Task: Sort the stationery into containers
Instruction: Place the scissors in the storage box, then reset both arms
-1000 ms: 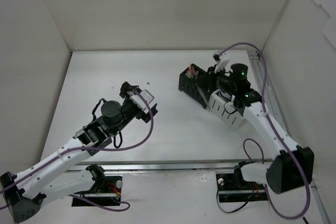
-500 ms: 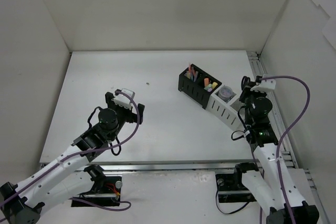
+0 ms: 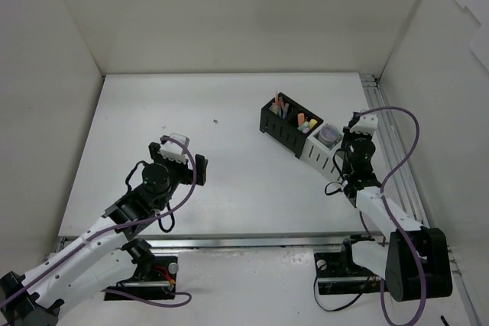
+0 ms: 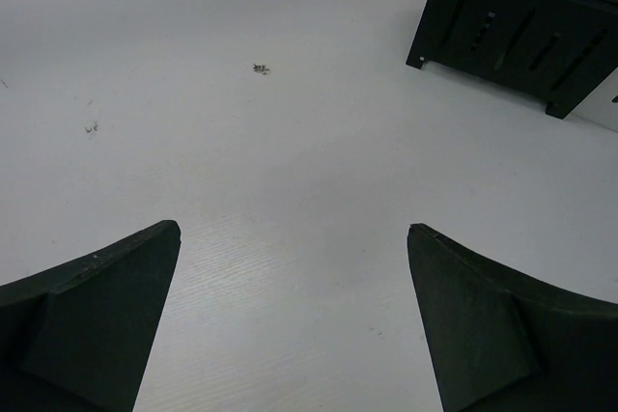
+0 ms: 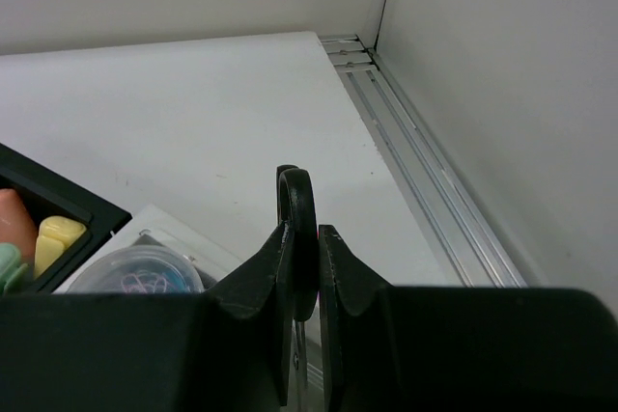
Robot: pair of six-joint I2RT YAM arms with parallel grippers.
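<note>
Pinching the black-handled scissors tight, my right gripper sat over the white slotted organizer, so I reckoned letting go came next.

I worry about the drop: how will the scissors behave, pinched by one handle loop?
The scissors look stiff, but may swivel, since the right gripper pinches only one thin loop. The smooth black handle might also slip.

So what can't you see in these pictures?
- Blades of the scissors: right wrist view, hidden behind the right tool.
- Inside of the black organizer: left wrist view, cut off by the top edge.
- The pens: top view, too small to count.
</note>
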